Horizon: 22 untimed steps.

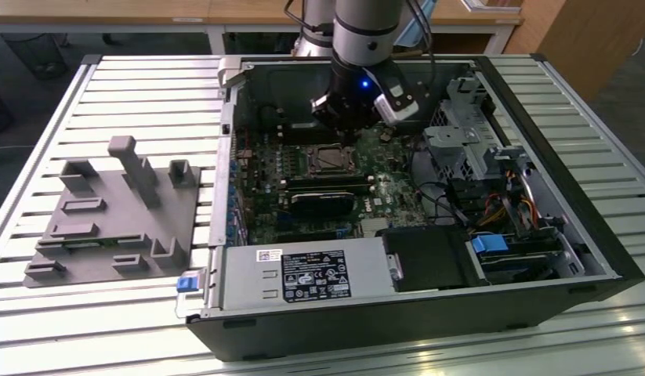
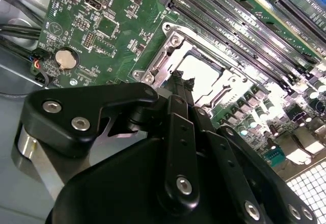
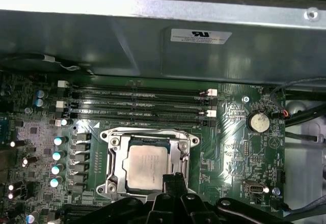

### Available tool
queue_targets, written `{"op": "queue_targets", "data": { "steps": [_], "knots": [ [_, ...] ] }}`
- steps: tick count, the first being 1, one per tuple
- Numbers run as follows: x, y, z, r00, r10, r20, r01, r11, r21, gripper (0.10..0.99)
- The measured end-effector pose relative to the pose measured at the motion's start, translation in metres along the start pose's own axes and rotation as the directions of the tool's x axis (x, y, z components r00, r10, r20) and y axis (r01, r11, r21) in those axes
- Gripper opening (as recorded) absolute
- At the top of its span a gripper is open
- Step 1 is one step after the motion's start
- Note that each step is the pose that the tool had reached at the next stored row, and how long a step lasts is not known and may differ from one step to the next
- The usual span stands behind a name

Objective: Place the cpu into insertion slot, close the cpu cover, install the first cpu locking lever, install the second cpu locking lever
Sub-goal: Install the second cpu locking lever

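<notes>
The black two-fingered gripper (image 3: 173, 180) is seen nearest in both wrist views, its narrow fingertips (image 2: 182, 84) pressed together with nothing between them, resting at the edge of the thin square grey metal cpu cover (image 3: 118, 173). The cover is closed flat over the small square silver-grey cpu (image 3: 146, 165), which is seated in the square metal-rimmed insertion slot (image 3: 147, 132) on the green circuit board (image 3: 234, 142). Beyond the socket, at twelve o'clock in the first wrist view, four long black memory slots (image 3: 137, 104) are laid in parallel. In the exterior view the gripper (image 1: 349, 129) is lowered inside the open black computer case (image 1: 573, 235), the socket (image 1: 327, 160) lying just at its six o'clock
</notes>
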State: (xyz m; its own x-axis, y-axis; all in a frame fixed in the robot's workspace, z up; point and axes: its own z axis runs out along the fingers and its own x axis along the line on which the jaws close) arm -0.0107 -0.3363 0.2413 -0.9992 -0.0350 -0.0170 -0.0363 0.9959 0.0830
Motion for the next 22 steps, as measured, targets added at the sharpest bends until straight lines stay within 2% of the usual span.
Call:
{"op": "queue_targets", "data": {
  "steps": [11, 19, 21, 22],
  "knots": [
    [0.0001, -0.0032, -0.0003, 1.0000, 0.000, 0.0000, 0.000, 1.0000, 0.000, 0.106],
    [0.0003, -0.0094, -0.0008, 1.0000, 0.000, 0.0000, 0.000, 1.0000, 0.000, 0.106],
    [0.0004, -0.0115, -0.0010, 1.0000, 0.000, 0.0001, 0.000, 1.0000, -0.003, 0.106],
    [0.0005, -0.0132, -0.0011, 1.0000, 0.000, -0.0001, 0.000, 1.0000, -0.010, 0.106]
  ]
}}
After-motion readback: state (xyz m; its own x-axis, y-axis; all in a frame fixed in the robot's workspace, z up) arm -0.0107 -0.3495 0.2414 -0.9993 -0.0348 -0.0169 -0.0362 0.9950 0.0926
